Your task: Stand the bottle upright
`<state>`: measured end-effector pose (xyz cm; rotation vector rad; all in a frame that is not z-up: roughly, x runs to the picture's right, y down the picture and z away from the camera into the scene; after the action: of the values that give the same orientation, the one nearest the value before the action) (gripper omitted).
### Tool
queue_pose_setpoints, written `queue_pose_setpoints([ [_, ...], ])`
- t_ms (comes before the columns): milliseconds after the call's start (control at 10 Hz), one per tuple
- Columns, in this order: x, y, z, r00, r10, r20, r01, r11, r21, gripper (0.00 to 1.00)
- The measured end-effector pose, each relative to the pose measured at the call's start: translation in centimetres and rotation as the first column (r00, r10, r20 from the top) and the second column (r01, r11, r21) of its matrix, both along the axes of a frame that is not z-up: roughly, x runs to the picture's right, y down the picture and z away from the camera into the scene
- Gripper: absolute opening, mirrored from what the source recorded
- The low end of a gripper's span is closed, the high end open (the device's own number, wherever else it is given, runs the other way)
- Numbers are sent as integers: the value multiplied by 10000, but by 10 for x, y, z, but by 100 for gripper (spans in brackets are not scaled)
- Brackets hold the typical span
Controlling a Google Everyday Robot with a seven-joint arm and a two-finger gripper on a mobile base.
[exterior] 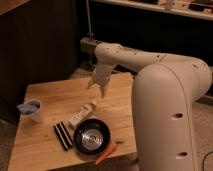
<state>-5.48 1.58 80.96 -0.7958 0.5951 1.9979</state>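
Note:
The bottle (82, 114) is small, slender and cream-white with a darker label. It lies on its side on the wooden table (50, 100), just above the black pan (92, 138). My gripper (98, 86) hangs above the table, up and to the right of the bottle, apart from it. Its two fingers point down and are spread, with nothing between them.
A black-and-white striped block (62, 135) lies left of the pan. An orange carrot-like stick (106, 153) lies at the table's front edge. A white cup (33, 110) stands at the left. My white arm and body (170, 110) fill the right side.

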Motion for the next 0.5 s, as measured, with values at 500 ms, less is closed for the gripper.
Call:
queue_pose_setpoints([
  [500, -4, 27, 25, 9991, 386, 180, -379, 9986, -372, 65],
])
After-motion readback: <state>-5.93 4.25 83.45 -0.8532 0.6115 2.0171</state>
